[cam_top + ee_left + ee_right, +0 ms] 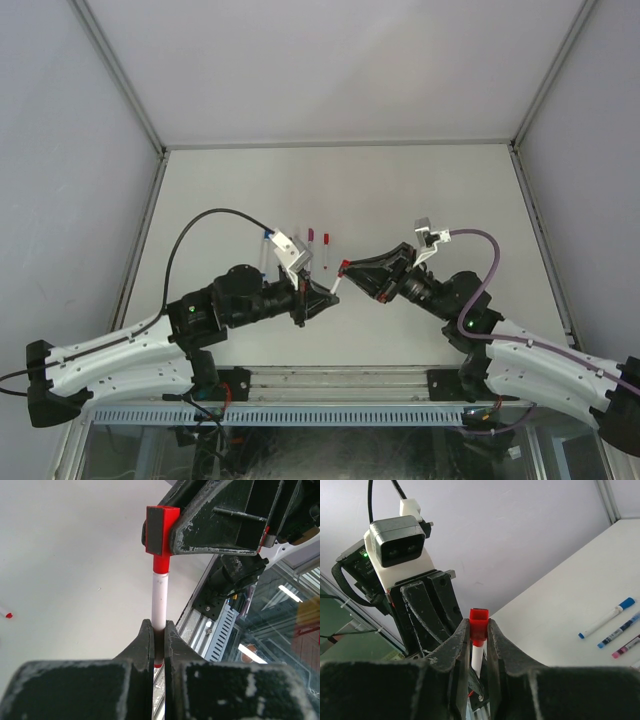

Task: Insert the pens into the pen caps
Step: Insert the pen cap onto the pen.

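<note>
While we look from above, our left fingers (315, 300) clamp a white pen (336, 283) and our right fingers (365, 268) pinch a red cap (344, 265), the two meeting above the desk (230, 180). From the left wrist, the pen's red neck meets the cap. From the right wrist, other pens (607, 625) lie on the desk beyond.

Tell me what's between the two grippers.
A thin white-barrelled pen bridges them: the left gripper clamps its barrel, the right gripper its red plastic cap. Left wrist view shows it best.
</note>
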Motion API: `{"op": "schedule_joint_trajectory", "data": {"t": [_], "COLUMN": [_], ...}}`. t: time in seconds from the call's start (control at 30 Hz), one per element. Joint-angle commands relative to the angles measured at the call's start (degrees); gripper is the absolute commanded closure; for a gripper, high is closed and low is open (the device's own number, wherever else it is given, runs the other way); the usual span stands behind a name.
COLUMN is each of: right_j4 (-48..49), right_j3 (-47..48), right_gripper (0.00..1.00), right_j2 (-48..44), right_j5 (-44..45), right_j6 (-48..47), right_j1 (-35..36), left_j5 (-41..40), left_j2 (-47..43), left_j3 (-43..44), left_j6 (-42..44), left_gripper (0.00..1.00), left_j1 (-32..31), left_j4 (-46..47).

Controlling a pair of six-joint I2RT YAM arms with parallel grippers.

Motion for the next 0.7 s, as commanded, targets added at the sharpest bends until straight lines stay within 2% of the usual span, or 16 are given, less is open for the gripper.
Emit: {"op": "schedule_joint_trajectory", "data": {"t": [0.0,0.3,0.53,0.67], "right_j4": [-9.9,-16.1,-29.8,-36.8], "right_j3": [0.7,2.1,6.0,11.4], "right_gripper": [0.81,0.6,0.42,0.31], "right_j2": [-1.2,-9.0,-15.1,-14.8], "right_j5": [-8.7,-2.6,5.4,5.3], "right_j6": [-1.0,-4.0,-8.9,-9.8], "right_j1": [3.3,3.3,2.6,-1.8], "left_j5": [-6.3,-6.3,-6.4,-6.6], "left_j2": [-1.6,-2.0,-1.9,-1.9], "left_j3": [-0.2,-0.2,-0.2,-0.2], "left_j6": [0.5,0.9,1.0,1.1], "left_gripper": [1.0,1.0,1.0,1.0], "left_j1": [1.0,1.1,1.1,1.1], "left_j4": [16.5,16.1,15.7,15.2]}}
